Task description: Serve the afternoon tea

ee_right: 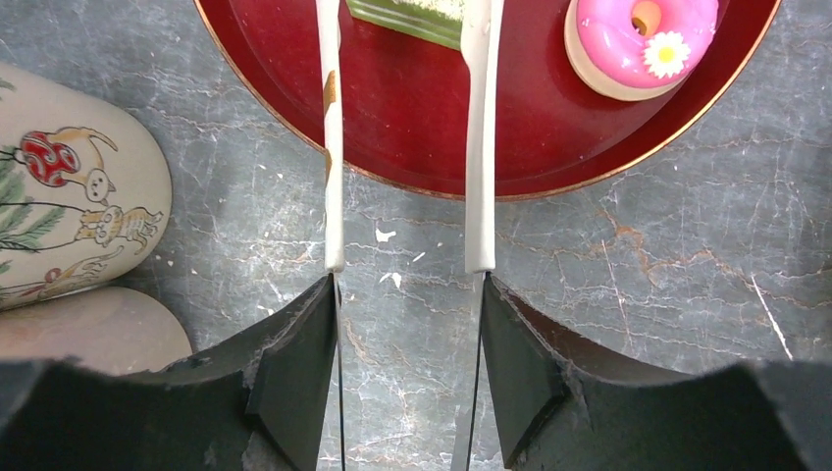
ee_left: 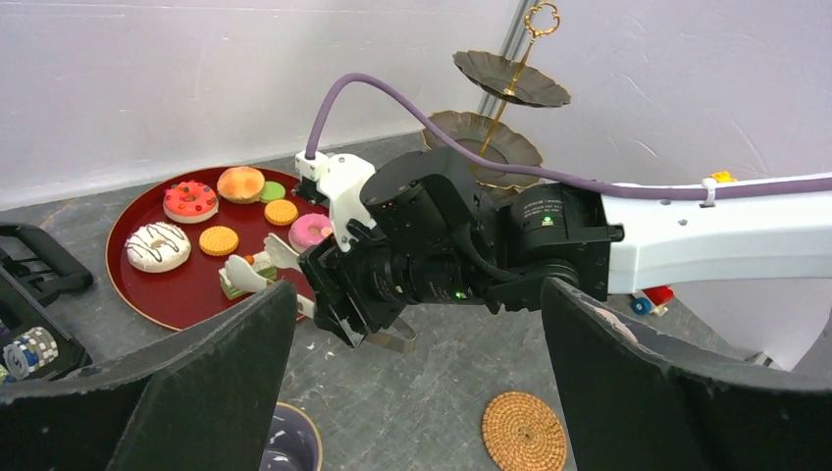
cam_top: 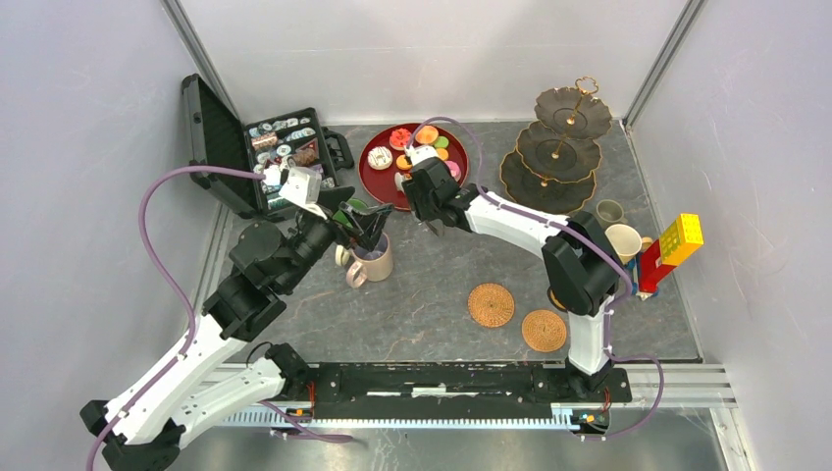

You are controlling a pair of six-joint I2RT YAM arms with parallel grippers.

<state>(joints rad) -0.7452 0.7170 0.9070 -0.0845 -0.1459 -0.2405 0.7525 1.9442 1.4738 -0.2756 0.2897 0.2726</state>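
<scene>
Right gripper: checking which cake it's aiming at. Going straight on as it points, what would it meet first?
Probably the green cake slice on the red tray: the white tongs in the right gripper flank it, though height is unclear.

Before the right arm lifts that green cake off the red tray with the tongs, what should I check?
1. Grip of right gripper on white tongs: ok.
2. Tong arms straddling green cake: ok.
3. Tongs squeezed onto the cake: cannot tell.
4. Tiers of three-tier stand bare: ok.
5. State of left gripper, open and apart from the tongs: ok.
</scene>
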